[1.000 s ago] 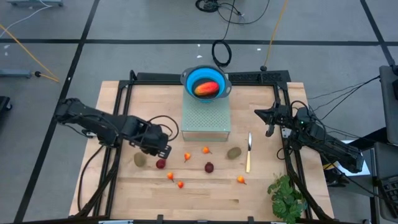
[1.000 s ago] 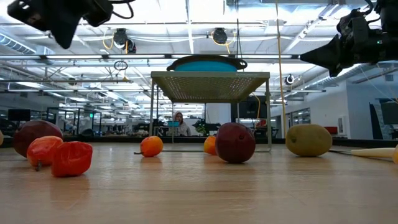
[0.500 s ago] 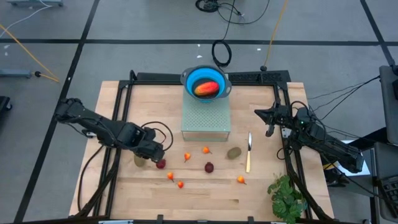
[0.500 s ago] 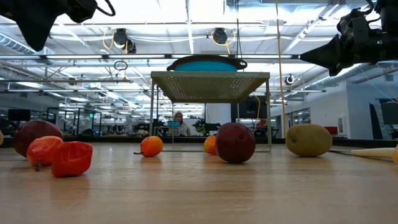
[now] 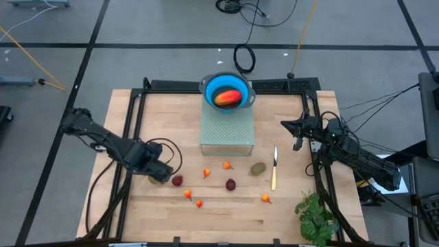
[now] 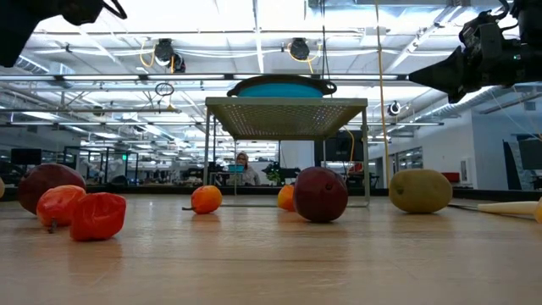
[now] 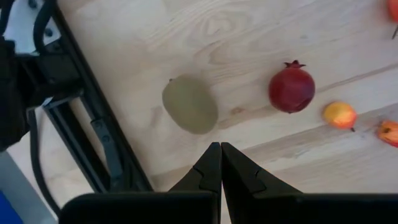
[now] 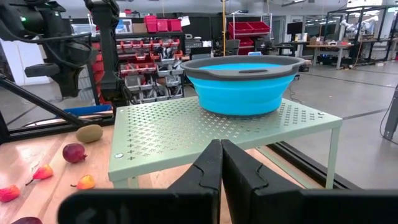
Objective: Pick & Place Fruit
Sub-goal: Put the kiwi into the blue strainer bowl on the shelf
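Note:
My left gripper (image 5: 158, 172) hangs shut above the table's left part, pointing down, fingertips (image 7: 220, 152) just beside a brown kiwi (image 7: 189, 104) that lies on the wood. A dark-red ball (image 7: 291, 89) and a tiny orange fruit (image 7: 339, 115) lie past it. The mango (image 5: 227, 98) rests in the blue bowl (image 5: 210, 86) on the green perforated stand (image 5: 227, 130). A second kiwi (image 5: 258, 168), another dark-red ball (image 5: 230, 184) and several tiny orange-red fruits (image 5: 206, 173) lie on the table. My right gripper (image 5: 296, 132) waits shut at the right, held level.
A pale-handled knife (image 5: 274, 169) lies right of the second kiwi. A green leafy bunch (image 5: 315, 217) sits at the near right corner. Black frame rails (image 5: 136, 116) run along the table's left, far and right sides. Bare wood lies along the near edge.
My left gripper has moved a little toward the table's left edge, near the left kiwi, tipping over until it points straight down. It has stayed shut. No fruit has moved.

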`<act>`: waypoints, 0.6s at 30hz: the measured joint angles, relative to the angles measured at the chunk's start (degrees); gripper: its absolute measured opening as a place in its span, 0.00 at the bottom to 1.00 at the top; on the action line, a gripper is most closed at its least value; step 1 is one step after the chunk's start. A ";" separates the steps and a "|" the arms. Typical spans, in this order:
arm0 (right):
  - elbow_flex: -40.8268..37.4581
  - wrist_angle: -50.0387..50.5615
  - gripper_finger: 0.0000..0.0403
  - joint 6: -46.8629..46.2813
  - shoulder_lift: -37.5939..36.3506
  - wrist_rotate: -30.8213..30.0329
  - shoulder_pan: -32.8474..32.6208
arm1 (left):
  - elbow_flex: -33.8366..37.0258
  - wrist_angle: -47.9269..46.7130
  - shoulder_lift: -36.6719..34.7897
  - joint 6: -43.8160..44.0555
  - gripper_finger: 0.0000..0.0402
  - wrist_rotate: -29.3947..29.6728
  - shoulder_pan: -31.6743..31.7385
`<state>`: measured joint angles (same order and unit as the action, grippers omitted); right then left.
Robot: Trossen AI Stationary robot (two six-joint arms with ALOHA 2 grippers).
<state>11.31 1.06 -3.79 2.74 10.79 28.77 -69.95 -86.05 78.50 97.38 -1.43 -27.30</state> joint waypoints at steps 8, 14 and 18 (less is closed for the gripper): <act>0.01 0.00 0.00 0.01 0.00 0.00 0.02 | 0.00 -0.47 0.00 6.62 0.02 0.02 -2.76; 0.04 0.00 0.00 0.20 0.00 0.02 0.00 | 0.02 -0.49 0.00 10.89 0.02 0.09 -3.98; 0.04 0.00 0.00 0.20 0.00 0.01 0.00 | 0.04 0.89 0.00 12.54 0.02 2.48 -4.01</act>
<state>11.35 1.06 -3.60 2.74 10.80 28.77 -69.91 -85.16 78.50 109.93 1.04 -31.31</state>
